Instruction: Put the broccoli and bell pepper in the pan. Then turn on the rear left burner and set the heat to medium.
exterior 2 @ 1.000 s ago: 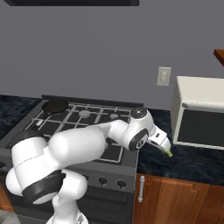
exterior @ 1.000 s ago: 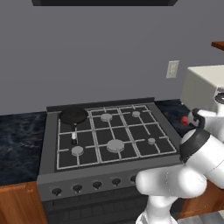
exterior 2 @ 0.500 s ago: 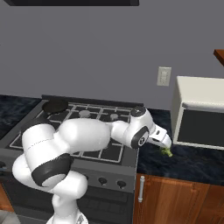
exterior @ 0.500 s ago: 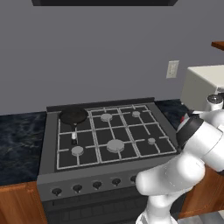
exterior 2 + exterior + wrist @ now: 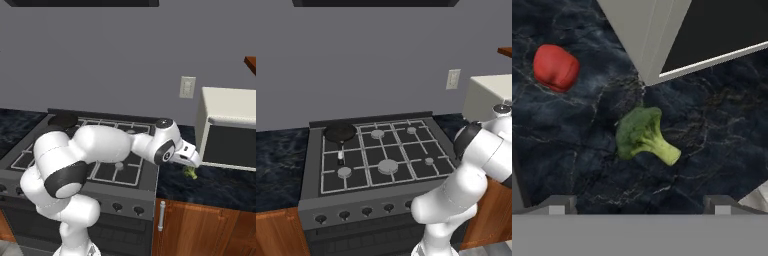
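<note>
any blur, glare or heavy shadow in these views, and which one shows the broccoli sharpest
Hand view: the broccoli and bell pepper are sharpest, evenly lit, with only a faint sheen on the pepper. Right base view: the broccoli is a small soft green patch under the claw. Left base view: flat light, no glare, and the pan reads as a plain dark disc.

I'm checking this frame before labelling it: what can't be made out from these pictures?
- The gripper: right base view, its fingers are too small; in the hand view, the fingertips show wide apart, so it is clearly open.
- The broccoli: right base view, partly covered by the hand.
- The stove knobs: left base view, markings too small.
- The microwave: hand view, cut by the top edge.
</note>
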Tool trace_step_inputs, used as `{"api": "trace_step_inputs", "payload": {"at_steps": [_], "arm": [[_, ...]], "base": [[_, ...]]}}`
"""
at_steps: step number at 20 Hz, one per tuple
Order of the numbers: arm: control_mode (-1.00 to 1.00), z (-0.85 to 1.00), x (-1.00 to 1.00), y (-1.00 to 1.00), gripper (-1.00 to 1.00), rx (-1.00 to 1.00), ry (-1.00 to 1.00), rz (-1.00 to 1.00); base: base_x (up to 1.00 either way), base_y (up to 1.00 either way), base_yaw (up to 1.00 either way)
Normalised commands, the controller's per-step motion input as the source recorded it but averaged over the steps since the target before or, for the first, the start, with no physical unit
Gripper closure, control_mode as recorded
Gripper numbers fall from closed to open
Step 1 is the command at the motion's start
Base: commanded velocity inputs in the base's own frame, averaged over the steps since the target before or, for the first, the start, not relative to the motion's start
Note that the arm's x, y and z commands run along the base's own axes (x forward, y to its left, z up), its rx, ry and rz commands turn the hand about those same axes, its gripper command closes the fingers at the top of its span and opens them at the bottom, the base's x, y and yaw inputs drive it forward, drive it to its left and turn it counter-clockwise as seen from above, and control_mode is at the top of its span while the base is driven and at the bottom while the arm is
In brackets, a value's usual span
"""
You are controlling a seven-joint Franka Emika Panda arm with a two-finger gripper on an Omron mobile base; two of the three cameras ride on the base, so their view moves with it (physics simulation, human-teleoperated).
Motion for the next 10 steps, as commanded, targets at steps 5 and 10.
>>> {"api": "trace_step_inputs", "payload": {"at_steps": [5,10], "arm": [[-1.00,-0.26,0.23,0.00,-1.00,0.02,0.01,0.00],[-1.00,-0.25,0.08,-0.06,-1.00,0.04,0.00,-0.02]], "base": [[0.00,0.00,0.00],[0.00,0.00,0.00]]}}
